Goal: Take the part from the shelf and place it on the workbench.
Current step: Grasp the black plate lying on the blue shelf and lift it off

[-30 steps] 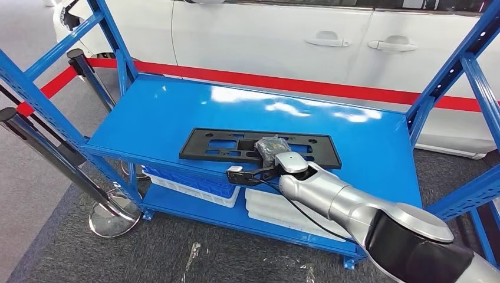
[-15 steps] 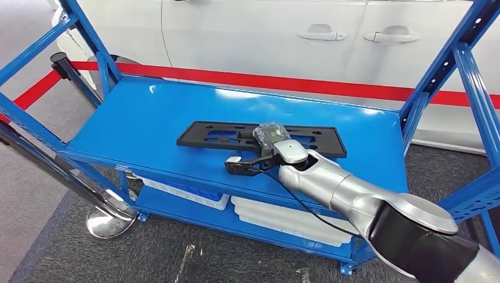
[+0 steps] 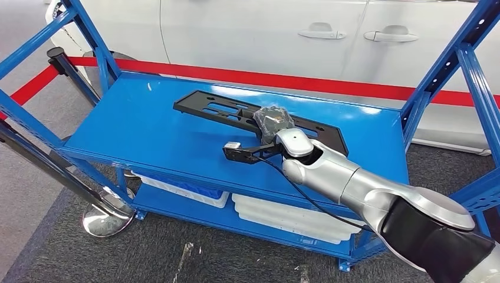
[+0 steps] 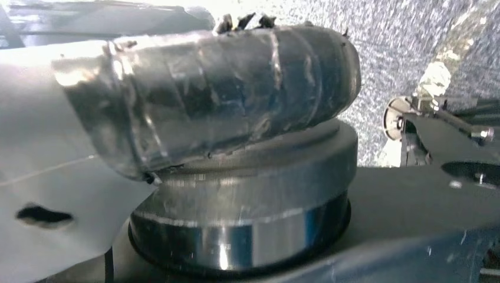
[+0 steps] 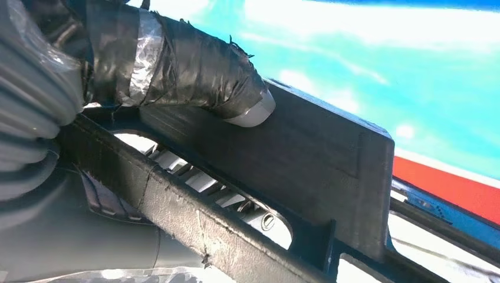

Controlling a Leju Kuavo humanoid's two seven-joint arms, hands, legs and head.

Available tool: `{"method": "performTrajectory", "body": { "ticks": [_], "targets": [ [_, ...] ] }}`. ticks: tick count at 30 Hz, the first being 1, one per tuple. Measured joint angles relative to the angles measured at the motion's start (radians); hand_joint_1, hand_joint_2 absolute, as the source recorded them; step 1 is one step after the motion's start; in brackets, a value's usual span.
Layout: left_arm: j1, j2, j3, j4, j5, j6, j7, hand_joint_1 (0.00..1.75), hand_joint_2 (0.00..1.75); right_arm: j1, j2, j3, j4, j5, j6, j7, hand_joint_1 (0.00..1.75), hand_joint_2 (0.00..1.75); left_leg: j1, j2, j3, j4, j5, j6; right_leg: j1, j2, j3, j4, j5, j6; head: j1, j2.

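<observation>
Gripped and partly raised: black plastic mounting plate (image 3: 259, 121), long and slotted, slanting across the centre of the head view above the blue shelf deck (image 3: 147, 132). Far end up toward the upper left of the frame, near end running on to the right past the right hand (image 3: 272, 125) at frame centre. Taped thumb (image 5: 194, 65) pressed flat on the plate's face in the right wrist view, upper left of that frame, the other fingers apparently beneath the plate's edge; closed on the plate, then, not spread. Silver right arm reaching in from the lower right corner. Left hand (image 4: 200, 94) close up in its own wrist view, taped and dark; whether curled or spread, impossible to tell there.

Progress, as a judgement: grasp made, lift begun, plate not yet clear of the rack's blue uprights. Left to do: drawing it out, carrying it over, setting it on the workbench. Behind the shelf, a white car (image 3: 265, 35) and a red barrier belt (image 3: 330, 85) along the top of the frame.
</observation>
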Motion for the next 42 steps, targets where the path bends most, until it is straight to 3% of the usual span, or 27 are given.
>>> {"method": "performTrajectory", "body": {
  "ticks": [12, 19, 26, 30, 42],
  "targets": [
    [0.000, 0.000, -0.014, 0.000, -0.016, 0.005, 0.004, 0.00, 0.00, 0.000, -0.017, -0.012, -0.064, 0.015, -0.011, 0.000, 1.75, 1.75, -0.001, 0.000, -0.002, 0.006, 0.000, 0.001, -0.001, 0.000, 0.018, -0.026, 0.012, 0.019, 0.000, 0.000],
    [-0.001, 0.000, -0.024, 0.000, -0.019, 0.006, 0.004, 0.00, 0.00, 0.000, -0.021, -0.017, -0.086, 0.029, -0.017, -0.002, 1.75, 1.75, -0.002, 0.000, -0.004, 0.008, -0.001, 0.002, -0.001, 0.000, 0.019, -0.030, 0.014, 0.021, 0.000, 0.000],
    [-0.001, 0.000, -0.024, 0.000, -0.011, 0.007, -0.010, 0.00, 0.00, -0.022, -0.021, -0.017, -0.160, 0.125, -0.032, -0.013, 1.75, 1.75, -0.002, 0.000, -0.004, 0.008, -0.001, 0.002, -0.002, 0.000, 0.019, -0.030, 0.014, 0.021, 0.000, 0.000],
    [-0.001, 0.000, -0.024, 0.000, -0.010, 0.006, -0.020, 0.00, 1.75, -0.059, -0.015, -0.017, -0.225, 0.181, -0.018, -0.017, 1.75, 1.75, -0.002, 0.000, -0.005, 0.008, -0.001, 0.002, -0.002, 0.000, 0.019, -0.030, 0.014, 0.021, 0.000, 0.000],
    [-0.001, -0.005, -0.025, 0.000, 0.001, -0.009, -0.049, 0.00, 1.75, -0.202, 0.025, -0.012, -0.440, 0.275, 0.102, -0.026, 1.75, 1.75, -0.002, -0.001, -0.005, 0.008, -0.001, 0.003, -0.002, -0.002, 0.019, -0.031, 0.014, 0.021, 0.000, 0.000]
  ]
}}
